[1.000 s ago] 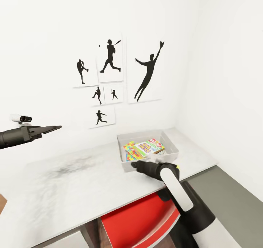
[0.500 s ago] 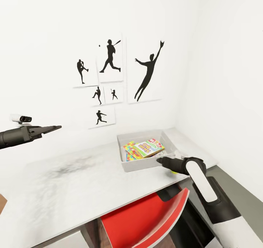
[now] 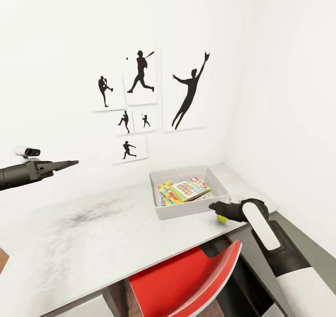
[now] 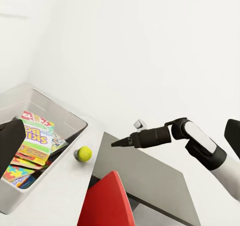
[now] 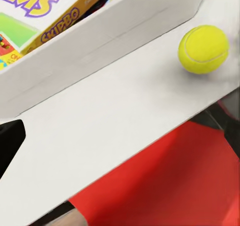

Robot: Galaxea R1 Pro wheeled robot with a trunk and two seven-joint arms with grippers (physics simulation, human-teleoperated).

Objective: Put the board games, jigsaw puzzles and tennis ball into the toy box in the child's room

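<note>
Although the right gripper (image 3: 213, 206) hung over the near wall of the toy box (image 3: 191, 209) one second ago, it has since swung toward 3 o'clock and now sits past the box's near right corner, low over the table (image 3: 93, 233). The tennis ball (image 3: 222, 218) rests on the table top just outside that corner, at roughly 5 o'clock from the box, close to the table edge and under the right forearm in the head view. In the left wrist view the ball (image 4: 84, 153) lies clear of the box wall (image 4: 47, 168), and the right gripper (image 4: 116, 143) points toward it; its fingers stand wide apart, so the jaws read as open and empty. The left gripper (image 3: 70, 163) is parked at 9 o'clock, raised well above the table, jaws likewise wide open and empty. Inside the box lie the board games (image 3: 189, 188), stacked flat, with a jigsaw puzzle (image 3: 164, 188) showing at the stack's 9 o'clock side. The right wrist view shows the ball (image 5: 203, 49) beside the box's outer wall, above a red chair (image 5: 165, 186). Judgement: the ball appears to be the last item outstanding; the sideways shift looks like repositioning for it. The jaws are already open for a grasp, and a nudge could roll the ball off the near edge.
</note>
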